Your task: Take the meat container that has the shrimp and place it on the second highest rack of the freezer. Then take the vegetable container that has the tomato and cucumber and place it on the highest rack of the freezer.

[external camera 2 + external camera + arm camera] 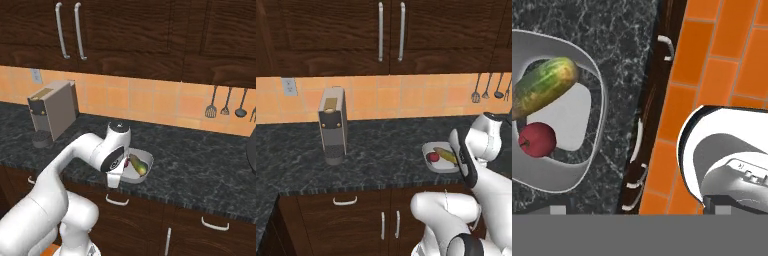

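The white arm (75,160) rises nearest the cameras, bending forward over the front edge of the dark speckled counter (381,150). Its gripper (114,180) points down at the counter's near edge, just left of the white vegetable container (142,162) in the right base view. The fingers are mostly hidden behind the wrist in both base views, and the hand view catches only the very tips at its bottom edge, where they stand wide apart. Nothing visible sits between them, and the gripper does not appear to touch the container.

The container rests on the counter near its front edge, to the right of the middle in the left base view. Inside lie the cucumber (542,85) and the tomato (537,140), side by side and close together; the cucumber lies at a slant and the tomato sits beside one end of it.

Far to the left on the counter stands a grey coffee machine (332,125), against the orange tiled wall (406,97). Kitchen utensils (225,102) hang on that wall at the far right. Dark wooden cupboards (391,30) with long metal handles run above, and below the counter are drawers with curved handles (345,201).
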Tool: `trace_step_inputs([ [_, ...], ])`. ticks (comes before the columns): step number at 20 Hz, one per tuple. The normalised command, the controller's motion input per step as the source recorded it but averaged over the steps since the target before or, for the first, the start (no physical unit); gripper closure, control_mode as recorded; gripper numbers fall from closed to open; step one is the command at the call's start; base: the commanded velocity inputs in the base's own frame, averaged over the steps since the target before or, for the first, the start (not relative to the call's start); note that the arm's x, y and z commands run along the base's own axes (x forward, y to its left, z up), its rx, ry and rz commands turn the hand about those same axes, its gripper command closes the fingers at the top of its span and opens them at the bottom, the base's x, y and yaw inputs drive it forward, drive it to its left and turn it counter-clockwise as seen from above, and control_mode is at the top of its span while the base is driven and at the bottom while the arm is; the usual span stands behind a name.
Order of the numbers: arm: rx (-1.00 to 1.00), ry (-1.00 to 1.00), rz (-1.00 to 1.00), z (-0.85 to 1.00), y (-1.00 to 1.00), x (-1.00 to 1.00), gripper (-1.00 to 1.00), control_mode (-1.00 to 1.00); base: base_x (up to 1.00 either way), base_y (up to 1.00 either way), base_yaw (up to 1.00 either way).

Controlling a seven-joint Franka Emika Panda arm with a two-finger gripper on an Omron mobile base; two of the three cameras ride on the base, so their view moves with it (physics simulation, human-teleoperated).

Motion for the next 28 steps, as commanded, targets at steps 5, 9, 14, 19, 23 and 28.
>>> trace_step_inputs([
  [5,0.02,0.05,0.00,-0.40,-0.18,0.30,-1.00,-1.00,0.00,0.00,0.00],
  [9,0.02,0.02,0.00,-0.48,-0.09,0.28,-1.00,-1.00,0.00,0.00,0.00],
  [14,0.00,0.01,0.00,-0.54,0.00,0.20,-1.00,-1.00,0.00,0.00,0.00],
  [19,0.00,0.04,0.00,-0.33,0.00,0.46,-1.00,-1.00,0.00,0.00,0.00],
  [23,0.00,0.09,0.00,-0.47,0.01,0.22,1.00,-1.00,0.00,0.00,0.00],
  [28,0.00,0.16,0.00,-0.47,0.01,0.20,1.00,-1.00,0.00,0.00,0.00],
])
